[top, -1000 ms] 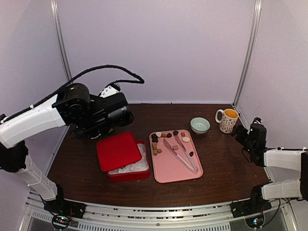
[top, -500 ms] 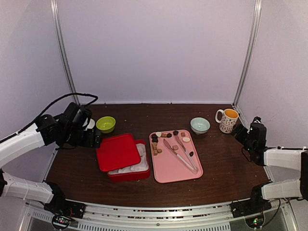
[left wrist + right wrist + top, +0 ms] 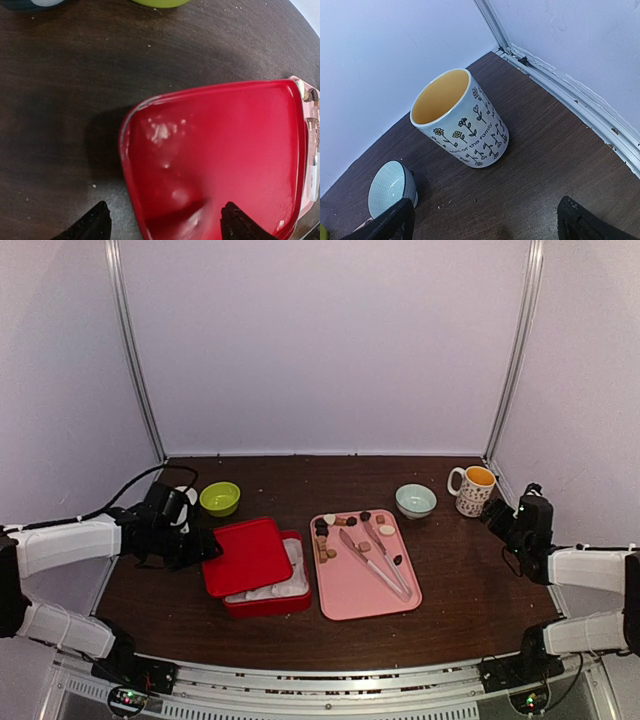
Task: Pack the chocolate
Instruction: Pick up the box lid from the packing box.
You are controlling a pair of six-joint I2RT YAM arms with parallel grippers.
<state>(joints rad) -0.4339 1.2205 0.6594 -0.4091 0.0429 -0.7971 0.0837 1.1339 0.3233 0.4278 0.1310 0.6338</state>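
- Reaching in low from the left with the left gripper [image 3: 165,227]: fingers spread wide, one on each side of a rounded corner of the glossy red plastic lid [image 3: 215,160]. Nothing pinched, as far as the wrist view shows.
- Set askew over the shallow red rectangular box [image 3: 265,605], covering most of it and baring only a strip of crumpled white liner [image 3: 290,581] at the right. Probably needs lifting clear before any packing.
- Smooth and hard-looking on top, with pale smears and a thin raised rim. Likely slippery to pinch at an edge.
- Waiting on the flat pink rectangular plastic tray [image 3: 347,597] just right of the box: the chocolate [image 3: 322,532], tiny light-brown, dark and cream pieces along the far end and left edge. None visible inside the box.
- Sharing that tray with long pale metal tongs [image 3: 375,565], laid diagonally, presumably for picking up such small pieces.
- Held back at the right edge with the right gripper [image 3: 487,225]: fingers fully apart and empty, facing a white ceramic mug [image 3: 460,120] with black flower drawings and a yellow inside.
- Standing apart on the dark wood-grain table [image 3: 460,580]: a small lime-green bowl [image 3: 220,498] behind the box and a pale blue ribbed bowl [image 3: 415,500] near the mug.
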